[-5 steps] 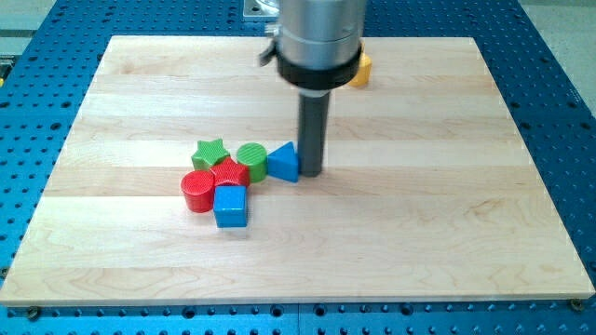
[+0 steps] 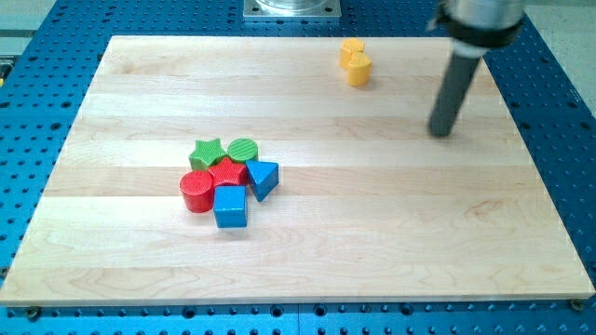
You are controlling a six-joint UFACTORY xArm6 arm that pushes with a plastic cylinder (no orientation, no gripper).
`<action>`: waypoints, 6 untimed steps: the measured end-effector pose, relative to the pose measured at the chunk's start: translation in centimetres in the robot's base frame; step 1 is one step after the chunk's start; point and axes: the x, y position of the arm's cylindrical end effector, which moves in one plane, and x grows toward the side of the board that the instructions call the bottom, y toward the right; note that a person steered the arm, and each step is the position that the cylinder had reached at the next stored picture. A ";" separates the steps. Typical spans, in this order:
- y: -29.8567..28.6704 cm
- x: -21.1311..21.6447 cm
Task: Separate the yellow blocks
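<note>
Two yellow blocks touch each other near the view's top, right of centre: one (image 2: 351, 49) behind, its shape unclear, and a yellow heart-shaped block in front. My tip (image 2: 440, 133) rests on the board at the view's right, below and to the right of the yellow pair and well apart from it.
A cluster sits left of centre: green star (image 2: 206, 154), green cylinder (image 2: 242, 150), red block (image 2: 228, 173), red cylinder (image 2: 196, 191), blue cube (image 2: 230, 206), blue triangle (image 2: 263, 178). The wooden board (image 2: 372, 242) lies on a blue perforated table.
My tip has moved from beside the blue triangle far to the right and slightly up. The blue triangle and green cylinder now sit tighter against the cluster. The yellow blocks are now uncovered.
</note>
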 end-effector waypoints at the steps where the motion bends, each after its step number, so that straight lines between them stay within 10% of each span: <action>1: 0.9 -8.7; 2: -4.2 -14.5; 4: -17.8 -7.2; 6: -15.6 -12.0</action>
